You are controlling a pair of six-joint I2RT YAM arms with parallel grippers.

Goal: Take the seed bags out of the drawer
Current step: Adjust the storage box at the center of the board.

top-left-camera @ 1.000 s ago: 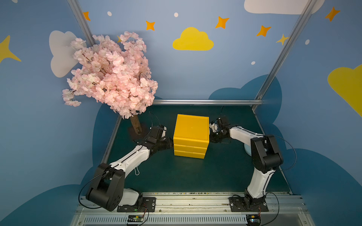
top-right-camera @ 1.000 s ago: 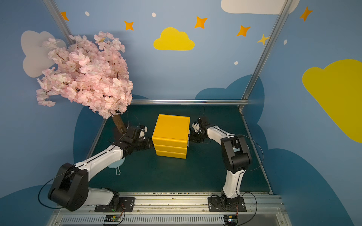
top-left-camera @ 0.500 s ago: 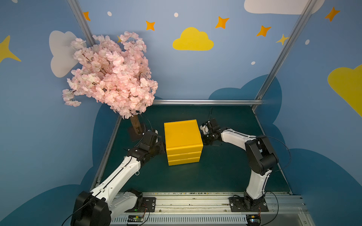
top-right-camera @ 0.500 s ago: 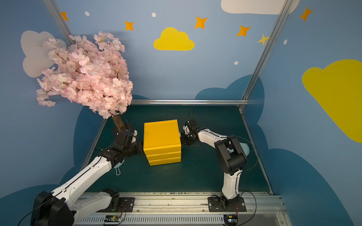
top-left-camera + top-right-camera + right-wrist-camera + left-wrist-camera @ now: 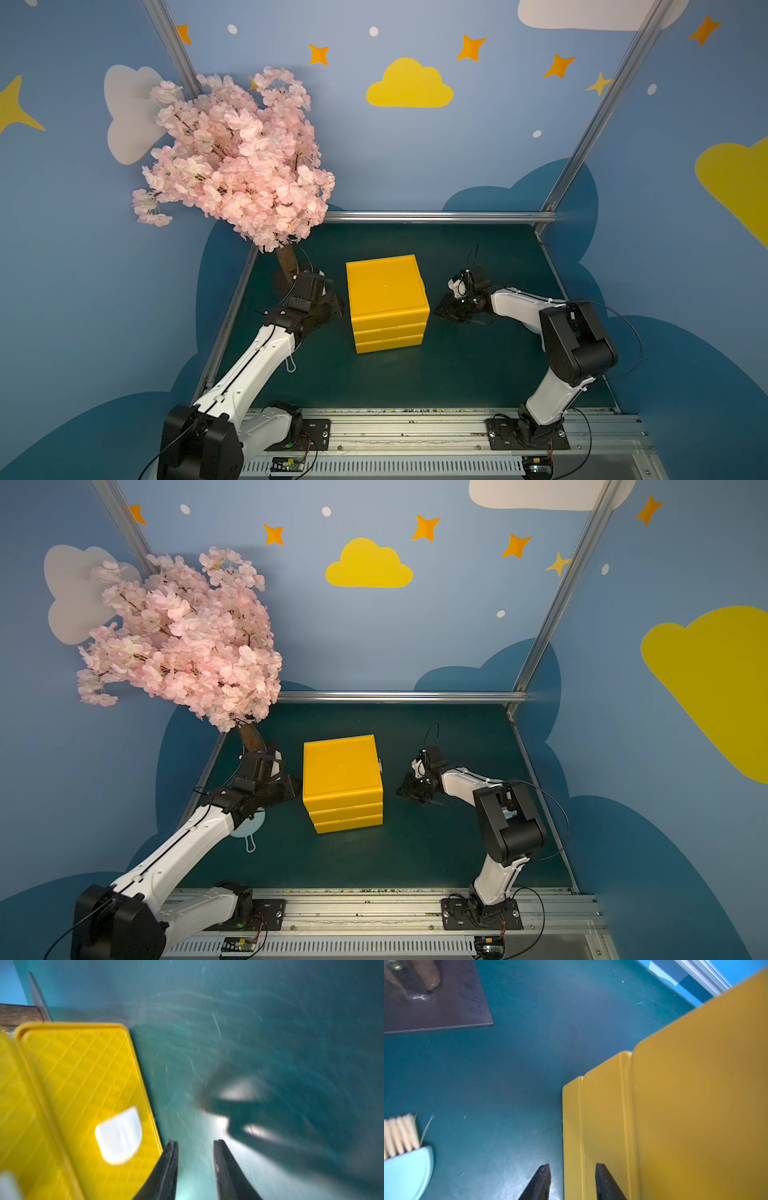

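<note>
**A:** Where is the drawer?

**B:** It is the highest shallow yellow plastic drawer (image 5: 390,316) of the yellow cube cabinet (image 5: 384,286) in the middle of the dark green tabletop (image 5: 415,382). It sits flush with the two drawers under it. Its small white tab handle (image 5: 379,766) faces the right arm.

**A:** And the seed bags?

**B:** The seed bags I cannot see in any view.

**A:** What about the grippers?

**B:** The left gripper (image 5: 573,1165) is just beside the cabinet wall opposite the handles. Its jaws stand a narrow gap apart, with nothing between them. If it touches the wall, I cannot tell. The right gripper (image 5: 195,1141) is near the handle side, apart from the cabinet, also narrowly parted and empty.

**A:** Anything more?

**B:** A pink blossom tree (image 5: 237,162) stands behind the left arm, and a light blue brush with pale bristles (image 5: 404,1167) lies under that arm.
</note>
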